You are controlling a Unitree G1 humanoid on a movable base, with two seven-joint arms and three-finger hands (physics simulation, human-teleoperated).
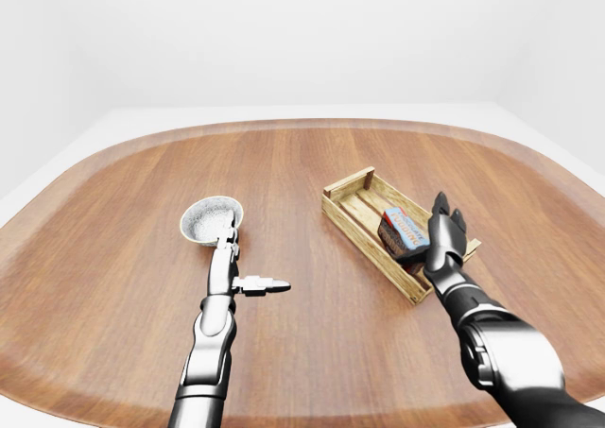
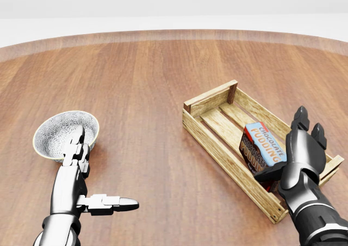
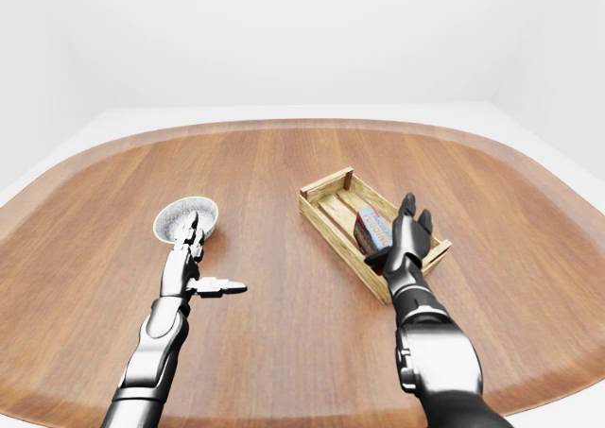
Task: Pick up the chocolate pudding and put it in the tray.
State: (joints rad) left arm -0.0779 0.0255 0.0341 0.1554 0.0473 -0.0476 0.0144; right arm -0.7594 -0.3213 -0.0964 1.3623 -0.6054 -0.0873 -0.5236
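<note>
1. Pudding box (image 2: 265,148) tilted inside the wooden tray (image 2: 212,100), at the head view's lower right, leaning on the slats.
2. Right hand (image 2: 302,151) just right of the box, fingers spread apart, thumb reaching across its lower end; contact unclear.
3. Left hand (image 2: 79,172) at lower left, fingers straight and apart, tips over the patterned bowl (image 2: 57,129).
4. All on a wooden table (image 2: 141,83).

Head view: tray (image 2: 209,100) on the worktop (image 2: 152,77), right of centre, lying diagonally from upper left to lower right. Chocolate pudding (image 2: 262,150) inside the tray, toward its lower-right end, tilted on edge. Right hand (image 2: 302,150) just right of the pudding, over the tray, fingers spread. Bowl (image 2: 54,132) on the worktop at left, well apart from the tray. Left hand (image 2: 80,172) just below the bowl.
</note>
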